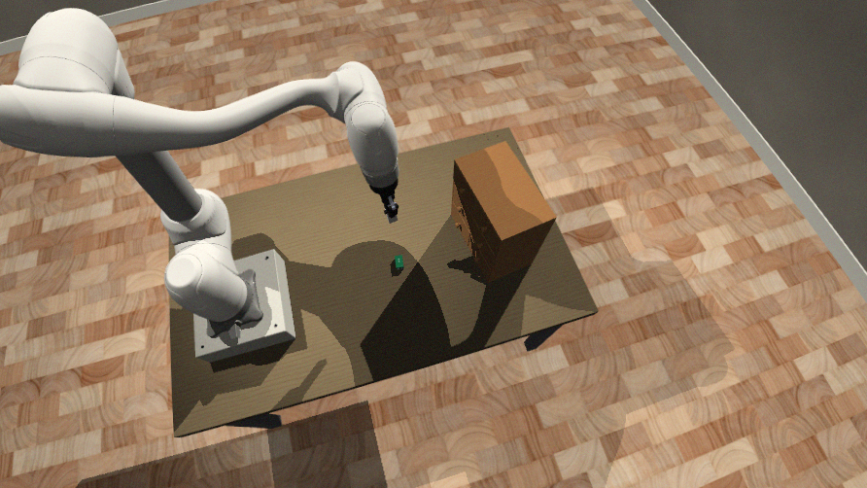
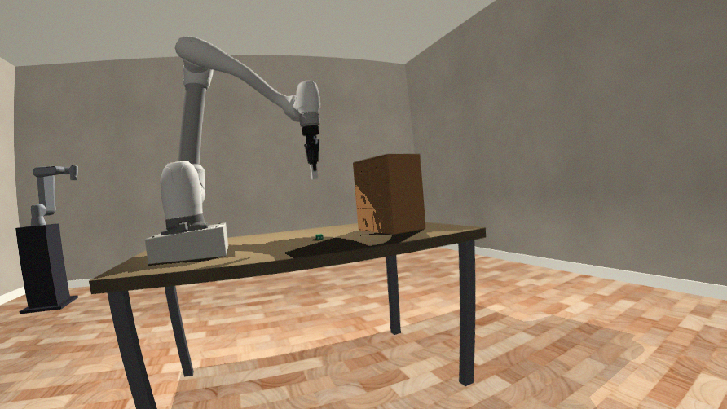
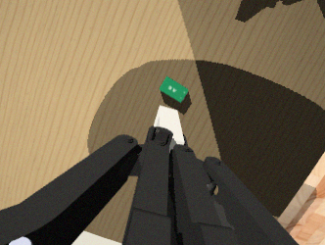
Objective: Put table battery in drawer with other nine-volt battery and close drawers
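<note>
A small green nine-volt battery (image 1: pixel 398 261) lies on the table near its middle; it also shows in the exterior view (image 2: pixel 318 236) and in the wrist view (image 3: pixel 174 90). The brown chest (image 1: pixel 500 206) stands at the right part of the table, its drawer front in shade (image 2: pixel 367 203), with all drawers looking pushed in. My gripper (image 1: pixel 392 216) (image 2: pixel 314 174) points straight down, high above the table, left of the chest and above the battery. Its fingers (image 3: pixel 169 119) are shut together with nothing between them.
The robot's grey base block (image 1: pixel 245 306) sits on the left part of the table. A second small arm on a black pedestal (image 2: pixel 43 244) stands on the floor far left. The table's edges are near the chest on the right.
</note>
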